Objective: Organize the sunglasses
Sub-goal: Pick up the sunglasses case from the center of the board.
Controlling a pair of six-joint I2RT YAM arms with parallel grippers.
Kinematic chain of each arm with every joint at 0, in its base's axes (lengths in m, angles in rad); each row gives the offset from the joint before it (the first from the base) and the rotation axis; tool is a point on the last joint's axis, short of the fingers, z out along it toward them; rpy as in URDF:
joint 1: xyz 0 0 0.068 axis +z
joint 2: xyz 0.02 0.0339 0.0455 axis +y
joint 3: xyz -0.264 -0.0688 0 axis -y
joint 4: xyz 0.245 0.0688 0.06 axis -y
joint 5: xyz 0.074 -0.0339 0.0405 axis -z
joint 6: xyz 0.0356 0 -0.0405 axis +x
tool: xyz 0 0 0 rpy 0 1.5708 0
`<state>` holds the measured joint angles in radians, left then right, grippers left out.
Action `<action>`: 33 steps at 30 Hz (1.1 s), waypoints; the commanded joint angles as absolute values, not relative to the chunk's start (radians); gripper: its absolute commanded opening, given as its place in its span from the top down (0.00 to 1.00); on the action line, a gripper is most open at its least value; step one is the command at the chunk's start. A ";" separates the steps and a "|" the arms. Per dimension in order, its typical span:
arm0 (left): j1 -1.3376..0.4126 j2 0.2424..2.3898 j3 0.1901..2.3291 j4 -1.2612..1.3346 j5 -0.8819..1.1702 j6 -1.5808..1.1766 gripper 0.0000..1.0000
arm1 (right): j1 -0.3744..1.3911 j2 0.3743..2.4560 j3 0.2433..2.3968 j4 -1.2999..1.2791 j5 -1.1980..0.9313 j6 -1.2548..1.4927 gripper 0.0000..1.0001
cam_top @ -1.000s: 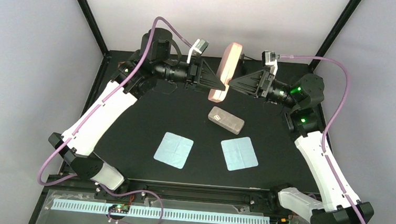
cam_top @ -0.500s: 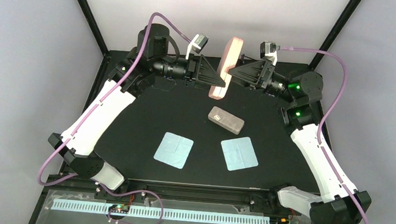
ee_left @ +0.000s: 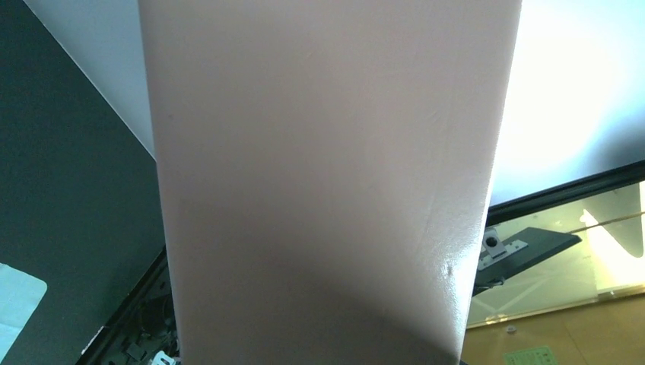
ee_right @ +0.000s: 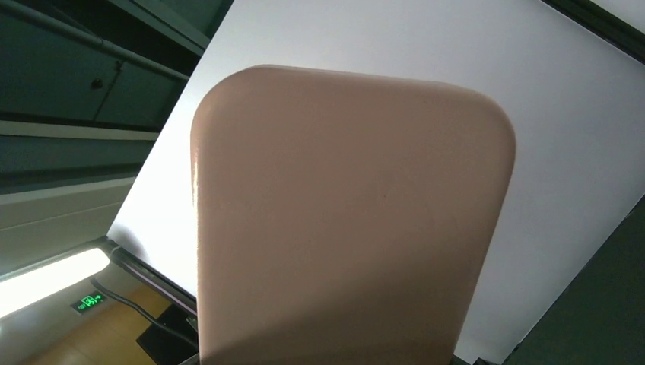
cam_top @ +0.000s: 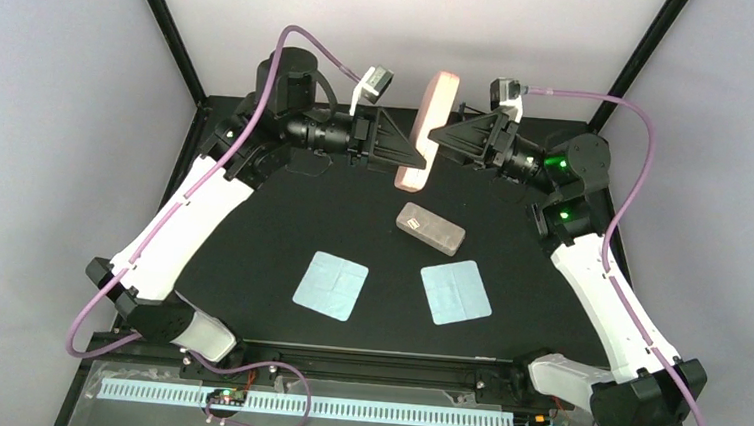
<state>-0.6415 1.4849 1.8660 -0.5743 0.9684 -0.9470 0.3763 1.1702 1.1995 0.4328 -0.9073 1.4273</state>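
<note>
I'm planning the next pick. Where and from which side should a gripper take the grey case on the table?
The grey case lies flat and diagonal on the table, with both long sides free. It is likely best to come from above and close across its short width at mid-length, jaws turned to its slant.

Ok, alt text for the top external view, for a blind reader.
A pink case is held on end at the back of a black table, between the left end effector and right end effector. Nearer lie a grey case and two blue cloths.
</note>
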 commanded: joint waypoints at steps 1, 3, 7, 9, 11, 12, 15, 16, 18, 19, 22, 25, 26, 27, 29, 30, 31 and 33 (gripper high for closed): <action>-0.646 1.450 1.855 -0.546 0.959 -0.971 0.99 | 0.395 1.154 1.229 0.437 -0.913 1.379 0.40; -0.647 1.445 1.849 -0.546 0.957 -0.974 0.93 | 0.396 1.150 1.229 0.409 -0.913 1.362 0.45; -0.647 1.431 1.854 -0.619 0.908 -0.934 0.34 | 0.396 1.131 1.229 0.333 -0.919 1.314 0.53; -0.647 1.420 1.849 -0.659 0.875 -0.903 0.19 | 0.396 1.120 1.229 0.290 -0.925 1.290 0.56; -0.647 1.409 1.833 -0.688 0.850 -0.878 0.14 | 0.396 1.110 1.226 0.270 -0.931 1.278 0.58; -0.646 1.403 1.822 -0.692 0.843 -0.870 0.13 | 0.396 1.106 1.226 0.261 -0.933 1.273 0.59; -0.646 1.385 1.788 -0.684 0.831 -0.864 0.13 | 0.396 1.096 1.232 0.217 -0.940 1.247 0.62; -0.646 1.382 1.785 -0.682 0.826 -0.861 0.13 | 0.396 1.094 1.234 0.201 -0.942 1.238 0.63; -0.647 1.378 1.787 -0.692 0.808 -0.850 0.13 | 0.396 1.092 1.236 0.182 -0.942 1.229 0.68; -0.647 1.376 1.789 -0.694 0.799 -0.844 0.13 | 0.396 1.091 1.236 0.175 -0.943 1.226 0.70; -0.650 1.375 1.796 -0.711 0.776 -0.824 0.13 | 0.396 1.092 1.236 0.161 -0.943 1.223 0.74; -0.657 1.380 1.798 -0.716 0.755 -0.809 0.14 | 0.398 1.089 1.237 0.141 -0.939 1.214 0.79; -0.663 1.383 1.798 -0.717 0.748 -0.806 0.14 | 0.397 1.088 1.236 0.136 -0.939 1.212 0.80; -0.670 1.387 1.801 -0.723 0.738 -0.800 0.14 | 0.398 1.086 1.234 0.132 -0.940 1.211 0.80; -0.683 1.400 1.810 -0.739 0.718 -0.788 0.15 | 0.401 1.084 1.233 0.120 -0.944 1.208 0.81; -0.689 1.409 1.818 -0.755 0.708 -0.780 0.16 | 0.403 1.082 1.234 0.116 -0.948 1.205 0.81; -0.695 1.416 1.827 -0.772 0.689 -0.769 0.17 | 0.404 1.081 1.236 0.110 -0.950 1.201 0.81; -0.699 1.417 1.833 -0.800 0.645 -0.755 0.21 | 0.405 1.078 1.237 0.099 -0.952 1.196 0.82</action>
